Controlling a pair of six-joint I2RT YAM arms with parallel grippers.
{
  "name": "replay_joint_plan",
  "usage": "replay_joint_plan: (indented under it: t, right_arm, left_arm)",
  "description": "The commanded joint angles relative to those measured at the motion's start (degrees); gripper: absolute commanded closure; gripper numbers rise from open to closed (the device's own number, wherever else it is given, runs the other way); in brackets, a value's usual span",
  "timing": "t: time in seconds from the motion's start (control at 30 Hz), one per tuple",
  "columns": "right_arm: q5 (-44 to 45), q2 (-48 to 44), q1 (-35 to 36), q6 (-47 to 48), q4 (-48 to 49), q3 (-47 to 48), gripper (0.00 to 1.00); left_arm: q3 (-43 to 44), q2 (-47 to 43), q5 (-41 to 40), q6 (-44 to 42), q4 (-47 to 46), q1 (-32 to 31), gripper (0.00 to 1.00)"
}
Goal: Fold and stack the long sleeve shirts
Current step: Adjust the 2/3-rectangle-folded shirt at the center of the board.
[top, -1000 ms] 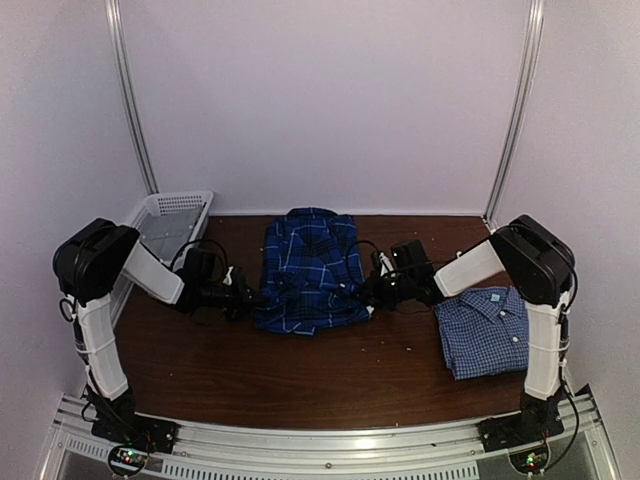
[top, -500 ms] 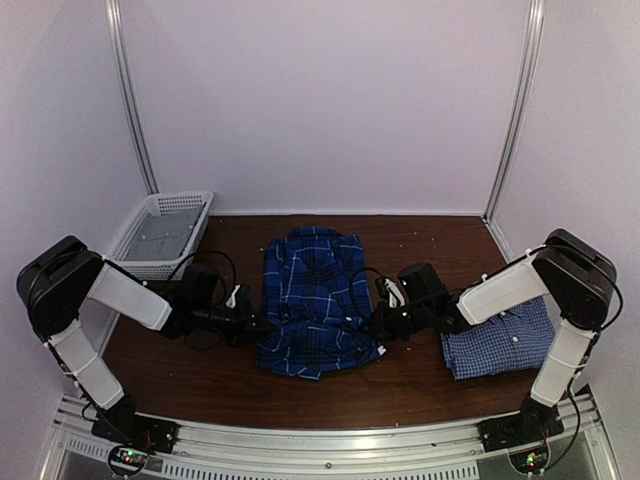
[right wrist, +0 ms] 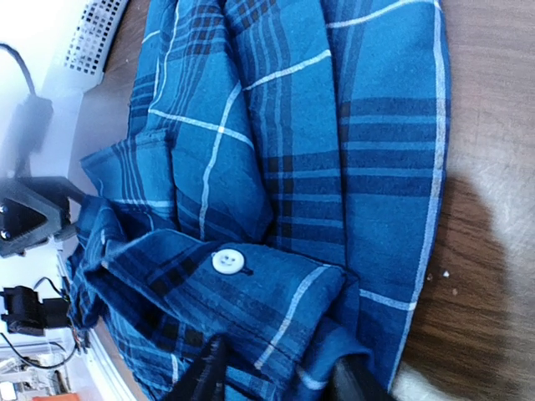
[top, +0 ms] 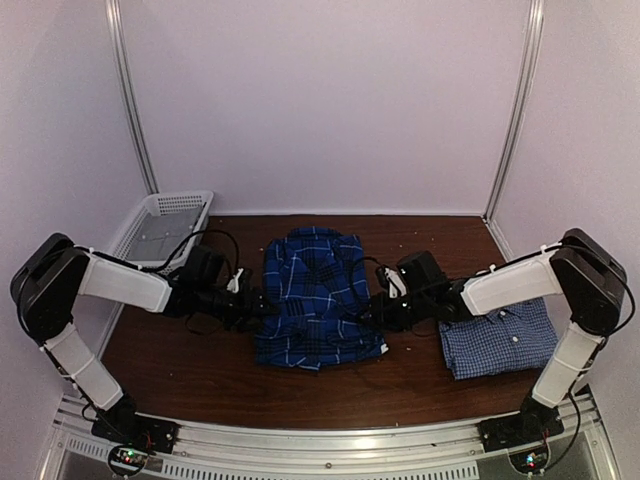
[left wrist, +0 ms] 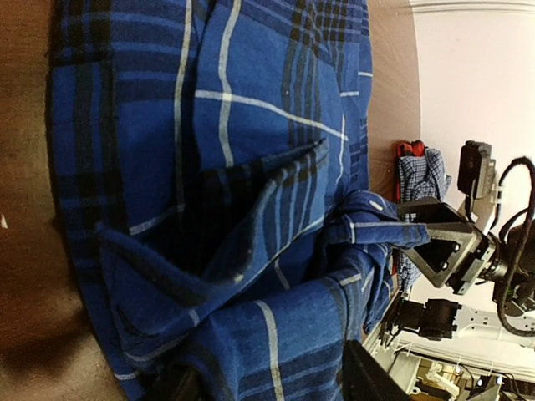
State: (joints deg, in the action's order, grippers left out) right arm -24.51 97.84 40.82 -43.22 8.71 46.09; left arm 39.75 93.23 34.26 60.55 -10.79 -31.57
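The dark blue plaid shirt (top: pixel 315 300) lies folded in the middle of the brown table (top: pixel 200 365), with loose folds bunched along its near edge. My left gripper (top: pixel 258 305) is at its left edge and my right gripper (top: pixel 378 312) at its right edge. In the left wrist view the left gripper (left wrist: pixel 272 384) has its jaws apart, with plaid cloth (left wrist: pixel 251 209) lying between them. The right gripper (right wrist: pixel 280 380) also stands open, over a buttoned cuff (right wrist: pixel 227 261). The paler small-check shirt (top: pixel 495 335) lies folded at the right, partly under my right arm.
A white mesh basket (top: pixel 165 228) stands at the back left corner. Side walls and two metal poles close in the table. Small crumbs dot the wood in front of the plaid shirt.
Both arms have risen a little and drawn the plaid shirt toward the near edge. Both sets of jaws, shut before, have parted on the cloth.
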Motion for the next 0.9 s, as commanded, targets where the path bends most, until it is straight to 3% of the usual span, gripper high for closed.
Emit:
replay_joint_plan:
  t: [0.0, 0.23, 0.87]
  right_arm:
    - [4.2, -3.3, 0.1, 2.5, -4.6, 1.6, 0.51]
    - [8.5, -5.9, 0.2, 4.5, -8.1, 1.8, 0.31]
    - [12.6, -12.9, 7.4, 7.5, -18.7, 0.7, 0.44]
  left_arm:
    - [2.9, -1.1, -1.6, -4.9, 3.9, 0.0, 0.42]
    - [3.1, -2.4, -2.1, -7.2, 6.4, 0.0, 0.32]
    - [-2.6, -9.0, -2.0, -10.5, 12.5, -0.7, 0.34]
